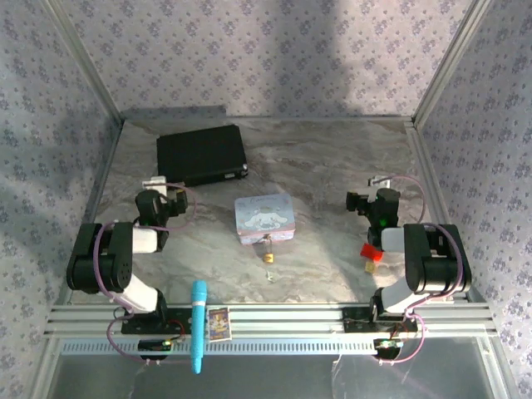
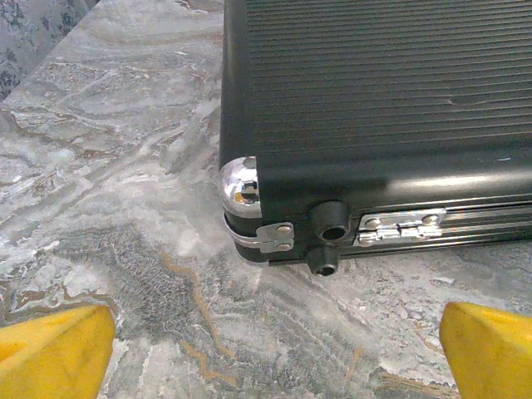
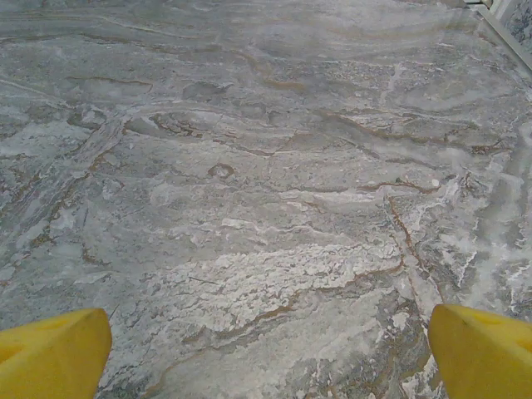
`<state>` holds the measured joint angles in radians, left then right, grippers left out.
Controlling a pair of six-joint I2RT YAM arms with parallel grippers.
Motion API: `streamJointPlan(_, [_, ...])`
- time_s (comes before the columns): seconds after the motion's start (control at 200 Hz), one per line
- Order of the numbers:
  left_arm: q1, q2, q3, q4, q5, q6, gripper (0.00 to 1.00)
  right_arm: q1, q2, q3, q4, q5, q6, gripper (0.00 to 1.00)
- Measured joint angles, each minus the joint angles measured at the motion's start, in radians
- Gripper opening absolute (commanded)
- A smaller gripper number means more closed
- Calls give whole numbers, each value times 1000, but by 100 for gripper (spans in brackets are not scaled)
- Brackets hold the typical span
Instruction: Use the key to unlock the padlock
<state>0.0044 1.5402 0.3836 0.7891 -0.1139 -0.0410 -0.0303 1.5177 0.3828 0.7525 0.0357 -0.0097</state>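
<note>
The tiny brass padlock (image 1: 268,257) hangs at the front edge of a pastel tin (image 1: 264,216) in the middle of the table. A small silvery key (image 1: 269,273) lies just in front of the padlock. My left gripper (image 1: 158,188) is well to the left of the tin and faces a black case (image 1: 202,155). In the left wrist view it (image 2: 274,357) is open, with yellow fingertips (image 2: 54,349) wide apart over bare marble before the case's corner (image 2: 241,187). My right gripper (image 1: 378,186) is off to the right of the tin, open (image 3: 270,357) over bare marble.
Red (image 1: 370,251) and orange (image 1: 370,266) bits lie by the right arm. A blue pen-shaped stick (image 1: 199,324) and a small card (image 1: 218,322) rest on the front rail. Patterned walls enclose the table on three sides.
</note>
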Motion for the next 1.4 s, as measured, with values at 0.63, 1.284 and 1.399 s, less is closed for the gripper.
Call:
streamJointPlan(0.63, [2, 0, 11, -1, 47, 7, 100, 0, 0, 0, 0, 0, 0, 99])
streamJointPlan(1.284, [2, 0, 11, -1, 48, 7, 100, -1, 0, 0, 0, -2, 0, 99])
streamJointPlan(1.399, [3, 0, 11, -1, 53, 7, 100, -1, 0, 0, 0, -6, 0, 99])
